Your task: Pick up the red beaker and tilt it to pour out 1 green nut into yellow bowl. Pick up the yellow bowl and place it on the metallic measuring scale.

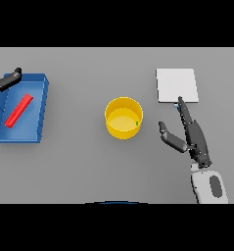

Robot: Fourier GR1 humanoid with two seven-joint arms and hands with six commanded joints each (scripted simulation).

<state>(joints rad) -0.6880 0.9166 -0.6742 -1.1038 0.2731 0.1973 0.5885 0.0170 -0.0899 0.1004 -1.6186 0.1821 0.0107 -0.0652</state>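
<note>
Nearest to you, at the lower right of the frame, the right hand (pixel 196 136) rises from its white forearm with fingers straight and pointing up the frame, thumb spread out to the left; it holds nothing. Its fingertips reach the lower edge of the metallic measuring scale (pixel 176 85), the pale square plate at the upper right of the grey bench (pixel 84 162); you cannot tell whether they touch it.

Look to the middle of the frame and you find the yellow bowl (pixel 124 118), upright on the bench, well apart from the scale and to the left of the hand. A small green nut (pixel 137 123) sits inside it, against the right wall.

At the left of the frame a blue tray (pixel 42 110) lies on the bench. Inside it the red beaker (pixel 18 111) lies on its side, slanting from lower left to upper right.

At the upper left edge you see the left hand (pixel 6 81), dark fingers stretched over the tray's top corner, holding nothing.
</note>
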